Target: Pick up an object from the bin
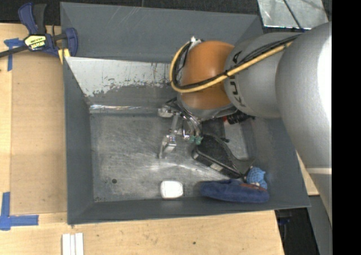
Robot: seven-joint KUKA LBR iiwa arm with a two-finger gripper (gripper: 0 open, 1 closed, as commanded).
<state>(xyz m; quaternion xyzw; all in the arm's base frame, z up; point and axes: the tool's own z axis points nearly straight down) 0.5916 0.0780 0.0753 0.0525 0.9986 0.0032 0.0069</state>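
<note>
Camera view. Looks down into a grey metal bin (79,152), floor scuffed and bare over most of its left half. Finds the silver arm (282,73) coming in from the right, wrist capped by an orange cover (206,76), with a yellow cable (248,62) looped across it.

Below the cover, the tool (175,140): bright metal, low over the middle of the bin floor. Cannot tell whether apart or together; too much crowded metal under the wrist to read. Directly beneath, bare scratched floor.

Just beside the tool, on its right, a black elongated thing (217,158), lying slantwise from near the tool down toward the front right corner. Cannot tell whether touching the tool or merely close.

In that front right corner, a blue cloth bundle (231,192) along the front wall, with a lighter blue and orange bit (257,177) at its right end, up against the far end of the black thing.

Left of the bundle and apart from it, a small white rounded block (171,189), near the front wall and well clear of the tool.
</note>
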